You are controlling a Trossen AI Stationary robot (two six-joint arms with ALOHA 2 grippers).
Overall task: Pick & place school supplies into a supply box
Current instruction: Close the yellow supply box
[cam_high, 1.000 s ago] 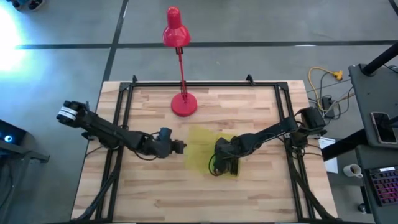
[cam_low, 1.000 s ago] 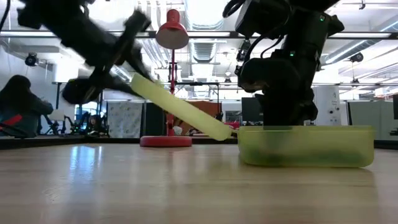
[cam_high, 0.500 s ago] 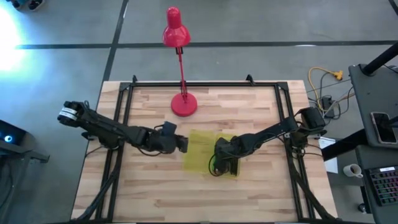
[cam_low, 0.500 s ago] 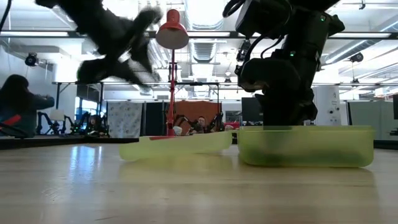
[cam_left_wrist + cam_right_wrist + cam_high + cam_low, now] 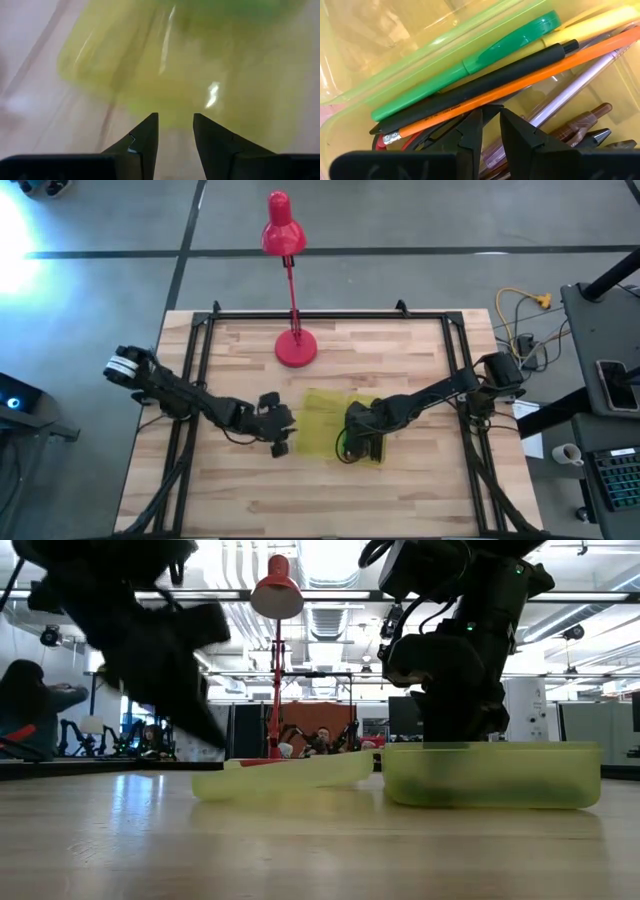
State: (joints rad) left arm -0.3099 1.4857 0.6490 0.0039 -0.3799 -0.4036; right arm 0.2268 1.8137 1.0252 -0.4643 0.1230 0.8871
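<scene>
The supply box (image 5: 340,428) is sitting near the middle of the wooden worktop (image 5: 240,490), in front of the red desk lamp (image 5: 293,348), and its lid (image 5: 285,776) is lying flat on the worktop at the left side of the tray (image 5: 492,776). The right hand (image 5: 362,442) is reaching down into the tray, and its fingers (image 5: 470,135) are standing with only a narrow gap, gripping nothing. Under them a green pen (image 5: 470,62), a black pen (image 5: 485,82), an orange pencil (image 5: 520,75) and a yellow pen (image 5: 600,22) are lying side by side inside the box, with a red handle (image 5: 395,144) showing partly below. The left hand (image 5: 280,432) is hovering just beside the left edge of the lid, its fingers (image 5: 142,140) a little apart and empty.
</scene>
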